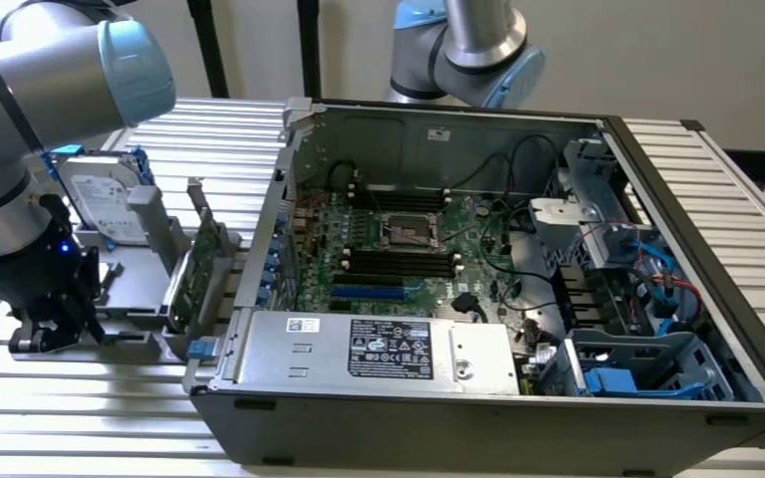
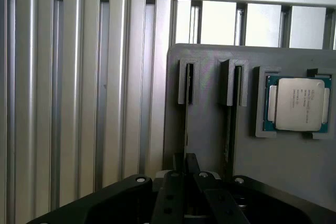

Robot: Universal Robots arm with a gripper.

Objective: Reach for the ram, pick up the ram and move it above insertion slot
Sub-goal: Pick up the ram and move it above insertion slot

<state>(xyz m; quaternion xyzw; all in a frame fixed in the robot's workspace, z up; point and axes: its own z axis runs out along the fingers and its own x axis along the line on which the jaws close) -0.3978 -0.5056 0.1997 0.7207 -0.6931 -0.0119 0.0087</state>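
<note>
Wrist view: tool [image 2: 187, 158] at ram [image 2: 186, 124] in gray holder [image 2: 207, 135], processor [image 2: 297, 103] beside

Arm [image 1: 17, 149] wearing brushed silver-grey tubular shells, pale blue caps [image 1: 139, 62] closing off joints. Further silver-and-blue joint [image 1: 469, 50] showing same finish. Blue light [image 1: 63, 246] glowing on dark wrist section. Black gripper [image 2: 188, 166] carrying matte angular housing, small silver screws [image 2: 139, 180] dotting it.
</note>
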